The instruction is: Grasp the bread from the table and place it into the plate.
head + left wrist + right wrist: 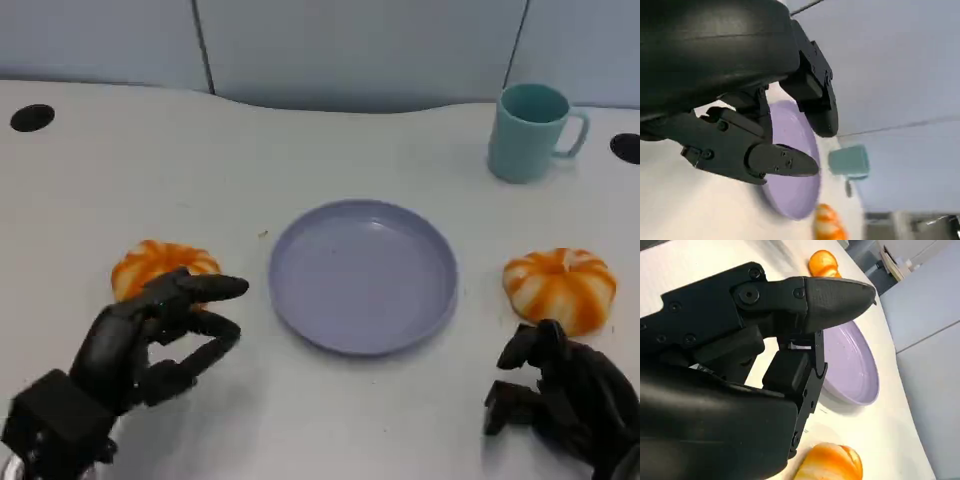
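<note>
Two round orange-and-white breads lie on the white table, one on each side of an empty lilac plate [300, 322]. My left hand [150, 340] hovers in front of the left bread [160, 260], thumb and fingers apart, its fingertips overlapping the bread's near edge and holding nothing. The right bread [560, 285] sits just beyond my right hand [560, 395], whose fingers are loosely bent and empty. The left wrist view looks past the left hand [775, 155] to the plate [797, 200] and the right bread [827, 227]. The right wrist view looks past my right hand [790, 325] to the plate [860, 375], the near bread [832, 465] and the far bread [824, 262].
A teal mug [530, 130] stands at the back right beyond the plate, also seen as the mug [850, 161] in the left wrist view. Black round holes [32, 117] sit in the table's far corners. A pale partition wall runs behind the table.
</note>
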{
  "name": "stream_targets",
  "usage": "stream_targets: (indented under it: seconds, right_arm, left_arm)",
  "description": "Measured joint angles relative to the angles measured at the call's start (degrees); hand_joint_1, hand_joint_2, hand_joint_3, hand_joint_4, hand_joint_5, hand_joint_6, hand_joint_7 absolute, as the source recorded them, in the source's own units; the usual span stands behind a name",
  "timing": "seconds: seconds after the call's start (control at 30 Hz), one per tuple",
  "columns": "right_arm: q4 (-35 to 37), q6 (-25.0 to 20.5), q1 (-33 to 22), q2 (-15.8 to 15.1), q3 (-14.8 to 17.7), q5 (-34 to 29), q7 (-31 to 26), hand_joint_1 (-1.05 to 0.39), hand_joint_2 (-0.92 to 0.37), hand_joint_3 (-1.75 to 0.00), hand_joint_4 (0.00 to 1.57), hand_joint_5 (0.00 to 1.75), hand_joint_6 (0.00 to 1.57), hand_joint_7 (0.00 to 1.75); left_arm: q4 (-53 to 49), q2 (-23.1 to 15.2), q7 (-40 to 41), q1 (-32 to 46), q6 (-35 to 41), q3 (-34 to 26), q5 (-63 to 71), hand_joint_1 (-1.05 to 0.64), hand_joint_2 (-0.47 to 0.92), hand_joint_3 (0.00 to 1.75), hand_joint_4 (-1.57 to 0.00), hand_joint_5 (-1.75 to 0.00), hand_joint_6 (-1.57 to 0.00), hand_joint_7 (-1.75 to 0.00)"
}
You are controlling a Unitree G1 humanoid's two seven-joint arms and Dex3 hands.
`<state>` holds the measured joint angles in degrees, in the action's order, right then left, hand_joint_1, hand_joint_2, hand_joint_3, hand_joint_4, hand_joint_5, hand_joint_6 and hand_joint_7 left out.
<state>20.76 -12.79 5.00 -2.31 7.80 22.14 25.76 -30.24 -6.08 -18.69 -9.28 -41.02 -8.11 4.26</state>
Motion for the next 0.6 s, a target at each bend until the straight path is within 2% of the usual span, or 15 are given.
stream_targets:
  seconds: [0.17, 0.2, 0.23, 0.4, 0.47, 0.6]
  right_arm:
    - [0.32, 0.4, 0.35, 0.28, -0.02, -0.03, -0.07, -0.45, -0.92, -0.43, 1.26, 1.13, 1.15, 1.05]
    - [0.34, 0.44, 0.36, 0.29, -0.02, -0.04, -0.07, -0.46, -0.92, -0.42, 1.26, 1.13, 1.15, 1.06]
    - [0.34, 0.46, 0.36, 0.3, 0.0, -0.03, -0.07, -0.46, -0.92, -0.42, 1.26, 1.14, 1.15, 1.06]
    - [0.52, 0.48, 0.52, 0.49, 0.0, -0.04, -0.39, -0.47, -0.92, -0.41, 1.25, 1.16, 1.14, 1.07]
    - [0.71, 0.55, 0.6, 0.5, 0.04, -0.03, -0.39, -0.46, -0.92, -0.42, 1.25, 1.16, 1.14, 1.07]
    - [0.7, 0.43, 0.67, 0.5, -0.07, -0.09, -0.54, -0.45, -0.92, -0.44, 1.26, 1.15, 1.14, 1.06]
  left_arm:
    - [-0.06, -6.67, 13.89, -1.59, -6.22, 2.53, 17.82, -0.63, 0.92, 0.13, -0.21, -0.68, -0.47, -0.01]
    - [-0.12, -7.24, 15.63, -1.76, -6.74, 3.01, 18.97, -0.64, 0.92, 0.08, -0.13, -0.48, -0.36, -0.01]
    - [1.11, -7.79, 17.64, -1.66, -5.79, 3.47, 22.03, -0.65, 0.92, 0.05, -0.11, -0.37, -0.31, -0.01]
    - [15.49, -14.26, 24.83, -1.73, 7.58, 7.42, 45.02, -0.71, 0.92, 0.03, -0.04, -0.19, -0.22, 0.0]
    - [18.83, -16.2, 24.68, -2.41, 13.78, 9.94, 51.07, -0.73, 0.92, 0.04, -0.02, -0.17, -0.2, 0.0]
    - [19.88, -17.69, 21.46, -4.09, 22.01, 15.34, 55.89, -0.73, 0.87, 0.0, -0.03, -0.11, -0.16, -0.01]
